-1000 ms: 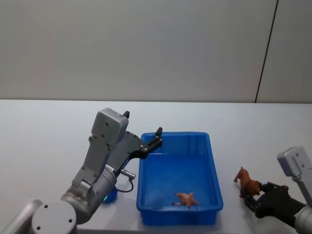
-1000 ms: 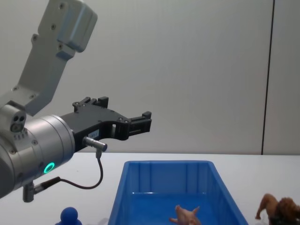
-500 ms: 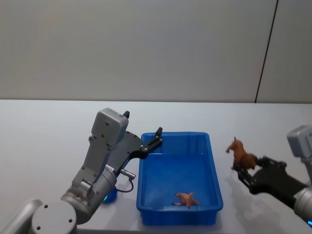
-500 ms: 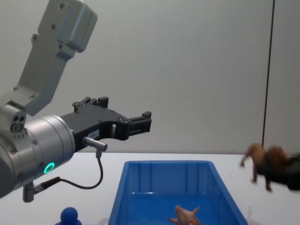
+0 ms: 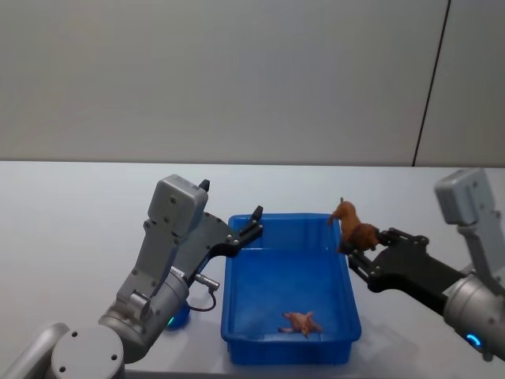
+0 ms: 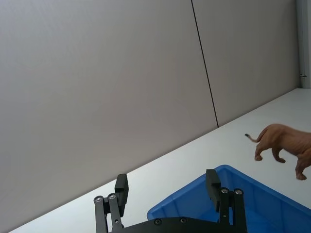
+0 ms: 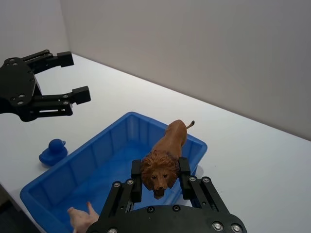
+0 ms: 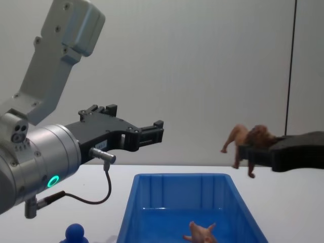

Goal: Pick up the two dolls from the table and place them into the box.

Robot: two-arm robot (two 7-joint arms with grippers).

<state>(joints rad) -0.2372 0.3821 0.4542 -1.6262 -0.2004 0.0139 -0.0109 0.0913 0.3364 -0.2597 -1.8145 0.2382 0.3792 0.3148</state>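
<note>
The blue figure [image 5: 181, 317] is peeking out from behind the left arm, mostly hidden, on the table [image 5: 79, 205] left of the box [image 5: 288, 348]. The right gripper [image 5: 355, 241] is clenching its fingers on the lion [image 5: 352, 224], carrying it over the box's far right corner; half a second ago it was farther right. The left gripper [image 6: 166, 189] is still hovering, fingers spread. The pinkish animal [image 5: 301, 322] is lying inside the box.
</note>
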